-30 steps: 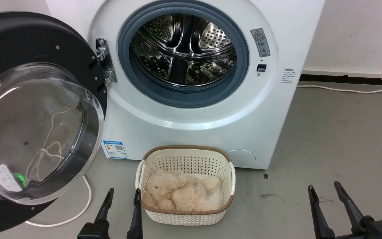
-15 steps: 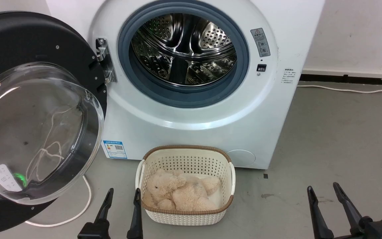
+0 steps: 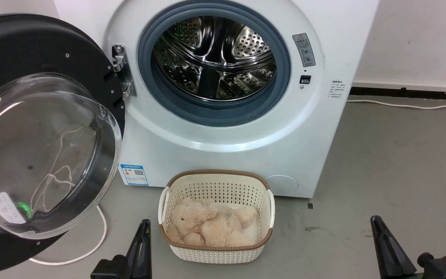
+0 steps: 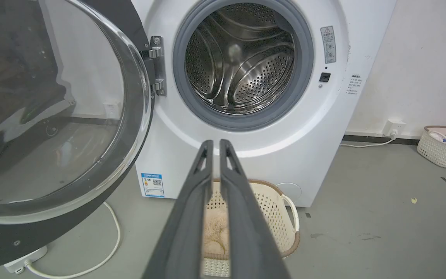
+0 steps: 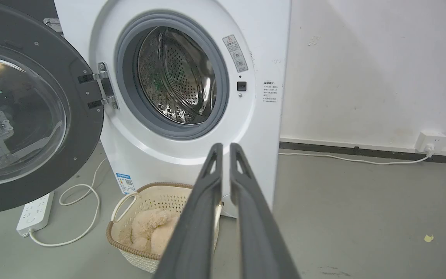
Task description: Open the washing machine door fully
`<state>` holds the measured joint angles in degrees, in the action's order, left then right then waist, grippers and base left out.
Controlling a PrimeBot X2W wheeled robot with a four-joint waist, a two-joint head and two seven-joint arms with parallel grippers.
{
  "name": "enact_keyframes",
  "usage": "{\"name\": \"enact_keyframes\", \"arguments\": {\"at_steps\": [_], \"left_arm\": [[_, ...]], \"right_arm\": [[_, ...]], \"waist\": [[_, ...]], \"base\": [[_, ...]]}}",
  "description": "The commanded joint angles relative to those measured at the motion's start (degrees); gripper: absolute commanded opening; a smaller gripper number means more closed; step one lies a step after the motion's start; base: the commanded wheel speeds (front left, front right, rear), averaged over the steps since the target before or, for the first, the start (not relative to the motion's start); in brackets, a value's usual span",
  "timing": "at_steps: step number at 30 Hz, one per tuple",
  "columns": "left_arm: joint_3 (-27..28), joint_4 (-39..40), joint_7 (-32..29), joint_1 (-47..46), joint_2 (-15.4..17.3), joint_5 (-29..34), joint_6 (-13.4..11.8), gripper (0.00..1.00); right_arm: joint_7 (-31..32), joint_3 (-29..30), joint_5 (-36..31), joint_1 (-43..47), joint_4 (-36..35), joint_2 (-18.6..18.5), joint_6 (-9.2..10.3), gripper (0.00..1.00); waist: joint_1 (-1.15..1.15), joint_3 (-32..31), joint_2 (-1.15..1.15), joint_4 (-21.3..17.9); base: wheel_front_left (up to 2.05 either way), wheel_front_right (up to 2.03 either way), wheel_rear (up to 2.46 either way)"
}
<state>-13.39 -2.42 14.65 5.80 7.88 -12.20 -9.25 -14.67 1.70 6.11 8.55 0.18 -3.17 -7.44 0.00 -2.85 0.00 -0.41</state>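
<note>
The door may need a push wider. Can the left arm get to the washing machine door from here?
Probably yes. The left gripper, shut, sits just right of the washing machine door, with bare floor between them; only a white cable lies low there.

White front-loading washing machine [image 3: 223, 151], its shiny perforated steel drum [image 3: 215, 58] exposed inside a grey rubber ring [image 3: 145, 58]. The washing machine door [image 3: 48, 143], round and black with a clear bulging glass bowl [image 3: 41, 166], hangs swung wide open on a metal hinge [image 3: 124, 71] at the machine's left side.
</note>
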Motion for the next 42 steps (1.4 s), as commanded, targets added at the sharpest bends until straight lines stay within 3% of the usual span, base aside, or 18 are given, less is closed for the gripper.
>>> {"name": "enact_keyframes", "arguments": {"at_steps": [1,42], "left_arm": [[0.1,0.0,-0.1,0.0,0.0,0.1,0.1,0.00],[4.5,0.8,-4.9,-1.9,-1.7,4.1,3.1,0.00]], "right_arm": [[0.1,0.0,0.0,-0.1,0.0,0.0,0.00,0.00],[4.9,-0.6,-2.0,-2.9,-0.1,0.1,-0.02,0.00]], "waist": [[0.00,0.0,0.00,0.0],[0.00,1.0,0.00,0.1]], "base": [[0.00,0.00,0.00],[0.00,0.00,0.00]]}}
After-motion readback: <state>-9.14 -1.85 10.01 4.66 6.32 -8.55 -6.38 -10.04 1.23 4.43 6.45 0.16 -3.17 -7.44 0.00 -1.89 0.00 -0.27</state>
